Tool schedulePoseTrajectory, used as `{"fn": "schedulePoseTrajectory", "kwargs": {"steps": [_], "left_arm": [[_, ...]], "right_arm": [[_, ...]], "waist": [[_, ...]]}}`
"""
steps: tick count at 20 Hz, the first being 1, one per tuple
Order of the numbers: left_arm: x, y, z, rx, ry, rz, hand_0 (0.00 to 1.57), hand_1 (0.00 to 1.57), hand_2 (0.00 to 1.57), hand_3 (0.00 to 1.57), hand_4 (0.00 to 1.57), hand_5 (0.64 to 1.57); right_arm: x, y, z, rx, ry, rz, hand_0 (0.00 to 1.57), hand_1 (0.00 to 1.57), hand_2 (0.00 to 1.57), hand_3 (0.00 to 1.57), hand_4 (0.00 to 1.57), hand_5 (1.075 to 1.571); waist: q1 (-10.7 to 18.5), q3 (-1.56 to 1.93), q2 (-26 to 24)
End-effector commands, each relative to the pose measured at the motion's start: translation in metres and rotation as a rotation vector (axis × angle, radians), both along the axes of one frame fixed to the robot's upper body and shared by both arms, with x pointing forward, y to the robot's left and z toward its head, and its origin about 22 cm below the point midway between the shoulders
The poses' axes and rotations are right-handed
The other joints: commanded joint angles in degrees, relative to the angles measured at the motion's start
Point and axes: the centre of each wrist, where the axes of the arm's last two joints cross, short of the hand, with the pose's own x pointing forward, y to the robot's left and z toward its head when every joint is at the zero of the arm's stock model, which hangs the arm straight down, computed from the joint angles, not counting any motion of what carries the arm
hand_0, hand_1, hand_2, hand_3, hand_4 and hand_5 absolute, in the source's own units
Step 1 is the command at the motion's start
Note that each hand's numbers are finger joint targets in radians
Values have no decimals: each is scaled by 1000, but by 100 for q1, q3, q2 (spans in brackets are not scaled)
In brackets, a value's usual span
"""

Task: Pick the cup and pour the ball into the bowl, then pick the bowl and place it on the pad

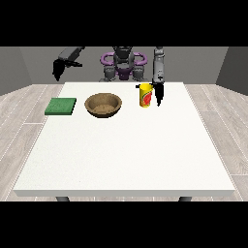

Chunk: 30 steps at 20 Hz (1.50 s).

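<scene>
Room: we see a grey-walled room with pale plank flooring, and a large white table (pixel 126 145) filling the middle.
Hand at the view's right: this hand (pixel 158 93) hangs fingers-down just beside the cup, on the cup's right; whether it touches the cup, and how its fingers lie, we cannot tell from here.
Cup: the yellow cup (pixel 145 95) with a red mark stands upright near the table's far edge; the ball is not visible to us, perhaps inside.
Bowl: the brown wooden bowl (pixel 103 104) sits upright to the cup's left, near but apart.
Pad: the green pad (pixel 61 106) lies flat further left, beside the bowl, nothing on it.
Hand at the view's left: that hand (pixel 57 69) is raised off the table's far-left corner, well apart from everything; its fingers we cannot read.
Step in hand: we judge it to be grasping the cup.
Doing it well: we would close round the cup's middle, keep it upright when lifting, and tip only once its mouth is over the bowl's centre.
</scene>
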Motion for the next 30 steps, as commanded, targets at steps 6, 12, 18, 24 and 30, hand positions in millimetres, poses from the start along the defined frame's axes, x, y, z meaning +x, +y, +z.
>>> {"fn": "schedulePoseTrajectory", "kwargs": {"steps": [6, 12, 18, 24, 30], "left_arm": [[21, -6, -16, 8, -32, 45, 0, 0, 0, 0, 0, 1523], [7, -14, -32, 193, -33, 73, 1018, 1018, 1101, 888, 1467, 776], [-18, -14, -53, 315, 20, 185, 1323, 1323, 1571, 1571, 1477, 1250], [9, -5, -24, 470, 105, 135, 1341, 1341, 1571, 1571, 1532, 1304], [55, 87, 61, 833, 179, 233, 1450, 1450, 1571, 1571, 1571, 1291]], "right_arm": [[11, 26, 8, -8, -37, 33, 0, 0, 0, 0, 0, 1571], [12, -2, 14, -37, -48, 41, 0, 0, 0, 0, 0, 1570], [11, -22, 35, -52, -19, 45, 0, 0, 0, 0, 0, 1570], [4, -30, -4, -24, 124, -45, 0, 0, 0, 0, 0, 1570], [-6, -39, -30, -2, 244, -61, 0, 0, 0, 0, 0, 1569]], "waist": [[-157, -2, 315], [-404, 2, 339], [-596, -1, 139], [-90, 8, -851], [198, 27, -1451]]}}
